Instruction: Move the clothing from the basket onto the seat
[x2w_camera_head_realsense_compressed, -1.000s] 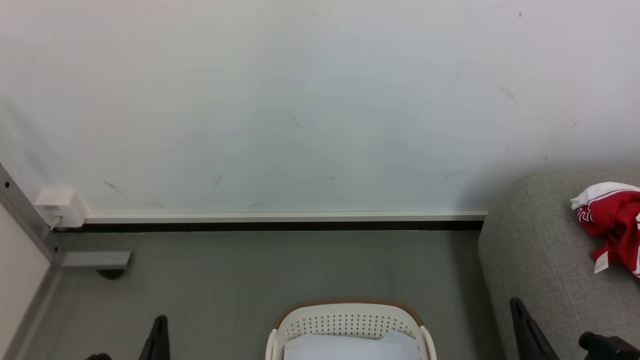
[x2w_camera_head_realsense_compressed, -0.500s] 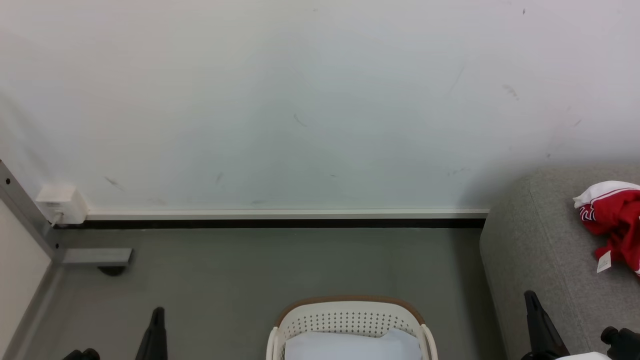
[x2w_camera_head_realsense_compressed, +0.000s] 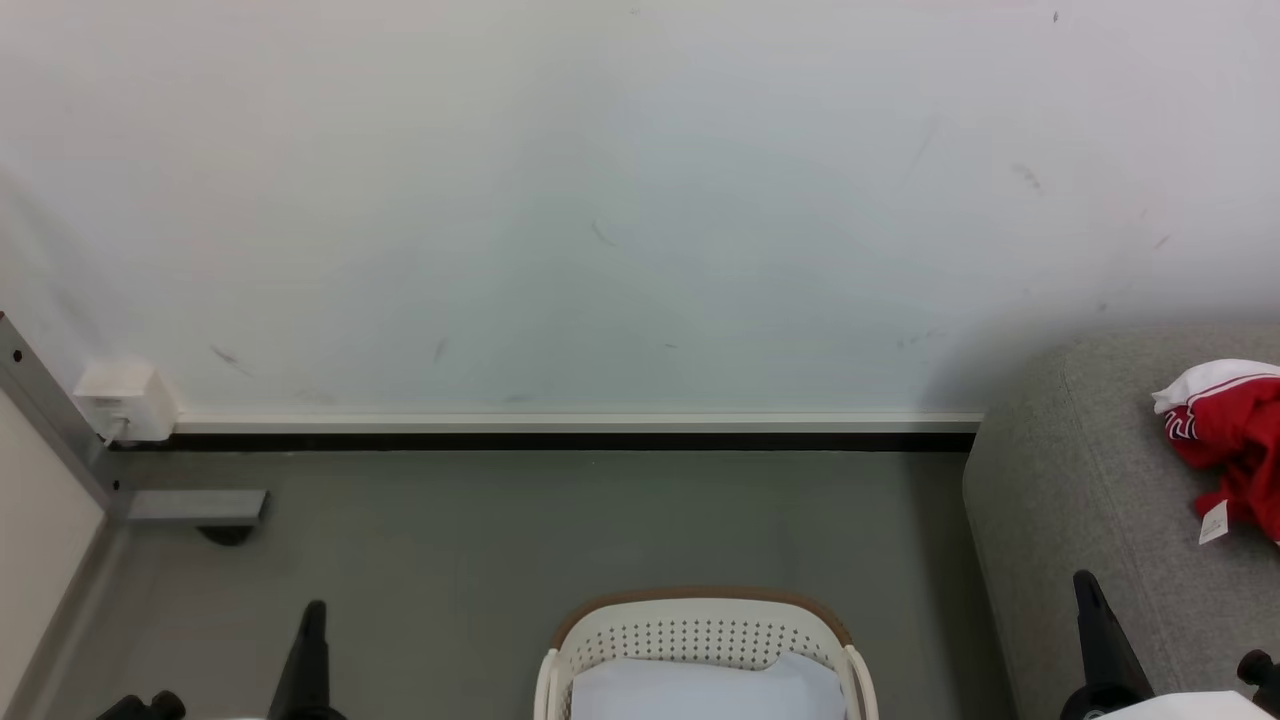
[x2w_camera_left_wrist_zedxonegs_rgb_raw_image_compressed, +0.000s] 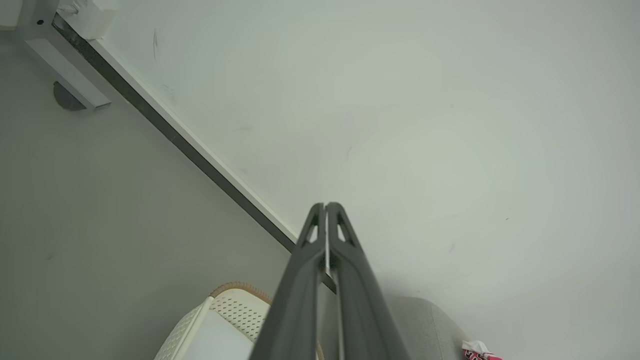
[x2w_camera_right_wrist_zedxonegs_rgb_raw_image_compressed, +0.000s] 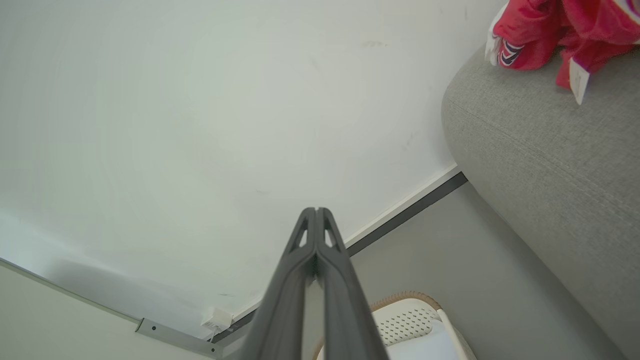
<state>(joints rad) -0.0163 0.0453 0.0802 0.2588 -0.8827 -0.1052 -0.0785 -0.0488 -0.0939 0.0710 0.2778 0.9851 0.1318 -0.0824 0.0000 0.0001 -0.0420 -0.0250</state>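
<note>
White wall (x2w_camera_head_realsense_compressed: 600, 200), grey floor (x2w_camera_head_realsense_compressed: 500, 520), pale sheet (x2w_camera_head_realsense_compressed: 700, 692)

Clothing (x2w_camera_head_realsense_compressed: 1235, 450): bright red, white trim, thin white stripes, a dark marking at the edge. Its tag (x2w_camera_head_realsense_compressed: 1214, 522) is white.
Basket (x2w_camera_head_realsense_compressed: 700, 635): cream-white, dotted perforation pattern on the wall, tan-brown rim.
Sheet (x2w_camera_head_realsense_compressed: 700, 690) in it: plain pale bluish-white.
Seat (x2w_camera_head_realsense_compressed: 1080, 520): light grey, fine woven texture.
Wall (x2w_camera_head_realsense_compressed: 600, 200): off-white, faint greenish cast, a few dark scuffs.
Skirting (x2w_camera_head_realsense_compressed: 570, 421): white strip over a black band.
Floor (x2w_camera_head_realsense_compressed: 500, 540): flat grey-green.
Wall box (x2w_camera_head_realsense_compressed: 125, 400): white.
Frame (x2w_camera_head_realsense_compressed: 190, 505): silver-grey metal.
Left jaws and right jaws: dark charcoal, near black.
</note>
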